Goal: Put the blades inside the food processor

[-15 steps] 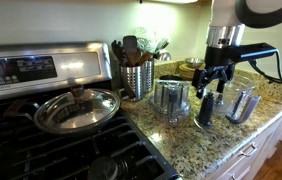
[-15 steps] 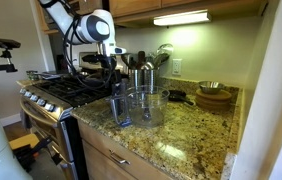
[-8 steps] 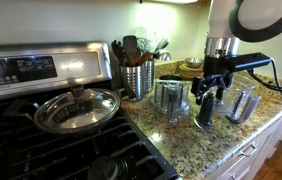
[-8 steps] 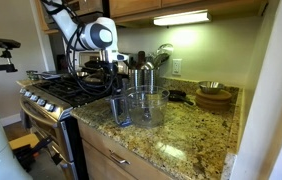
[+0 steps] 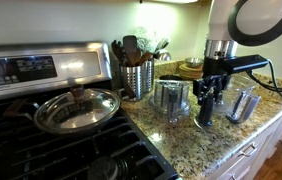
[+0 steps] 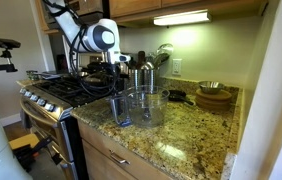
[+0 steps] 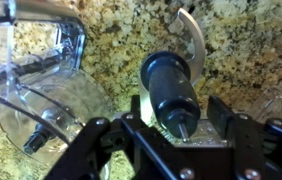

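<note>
The blades point(image 7: 171, 85) are a near-black upright shaft with a grey blade at its base, standing on the speckled counter point(image 5: 204, 108) point(image 6: 119, 108). My gripper point(image 7: 178, 118) has come down over the shaft's top, one finger on each side. The right pad point(image 7: 221, 112) still stands a little off the shaft, so the gripper is open and partly narrowed. The food processor point(image 7: 41, 115), a wide clear bowl with a centre spindle, stands just left of the blades in the wrist view. It is beside them in an exterior view point(image 6: 149, 105). The gripper point(image 5: 211, 88) point(image 6: 116, 85) hangs right above the blades.
A greyish translucent container point(image 5: 171, 98) and a clear cup point(image 5: 243, 103) flank the blades. A metal utensil holder point(image 5: 136, 78) stands behind. The stove with a lidded pan point(image 5: 76, 108) is close by. Wooden bowls point(image 6: 213, 96) sit further along the counter, whose front edge is near.
The gripper has sunk a little onto the blades' shaft and its fingers have drawn closer together. The blades and containers have not moved.
</note>
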`<state>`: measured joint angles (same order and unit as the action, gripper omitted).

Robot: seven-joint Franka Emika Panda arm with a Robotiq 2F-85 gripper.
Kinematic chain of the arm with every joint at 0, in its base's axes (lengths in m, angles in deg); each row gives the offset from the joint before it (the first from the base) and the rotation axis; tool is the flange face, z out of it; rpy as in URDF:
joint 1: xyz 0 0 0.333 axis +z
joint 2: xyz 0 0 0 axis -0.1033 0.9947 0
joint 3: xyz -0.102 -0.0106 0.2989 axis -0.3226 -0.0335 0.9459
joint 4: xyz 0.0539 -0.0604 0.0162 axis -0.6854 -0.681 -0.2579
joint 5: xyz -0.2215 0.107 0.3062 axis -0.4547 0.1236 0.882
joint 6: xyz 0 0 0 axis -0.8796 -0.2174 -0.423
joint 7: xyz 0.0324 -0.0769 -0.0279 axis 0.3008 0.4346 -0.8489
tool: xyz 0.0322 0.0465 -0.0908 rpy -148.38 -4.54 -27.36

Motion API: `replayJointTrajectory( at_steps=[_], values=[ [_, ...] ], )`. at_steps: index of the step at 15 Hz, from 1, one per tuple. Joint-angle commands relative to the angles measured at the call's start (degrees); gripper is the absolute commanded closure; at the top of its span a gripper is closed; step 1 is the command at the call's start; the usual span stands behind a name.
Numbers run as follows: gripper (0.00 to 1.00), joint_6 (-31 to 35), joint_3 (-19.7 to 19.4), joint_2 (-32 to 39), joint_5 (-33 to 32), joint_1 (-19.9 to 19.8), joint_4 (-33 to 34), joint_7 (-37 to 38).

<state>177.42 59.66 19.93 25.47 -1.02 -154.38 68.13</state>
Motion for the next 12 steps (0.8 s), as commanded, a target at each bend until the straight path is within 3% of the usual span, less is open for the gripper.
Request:
replayJointTrajectory(
  at_steps=[1, 4, 12],
  values=[
    [0.61, 1.2, -0.8, -0.3, -1.3, 0.4, -0.2, 2.0],
    [0.8, 1.3, -0.6, -1.4, -0.6, 0.5, -0.7, 2.4],
    [0.8, -3.2, 0.7, -7.4, 7.2, 1.5, -1.2, -3.5]
  ],
)
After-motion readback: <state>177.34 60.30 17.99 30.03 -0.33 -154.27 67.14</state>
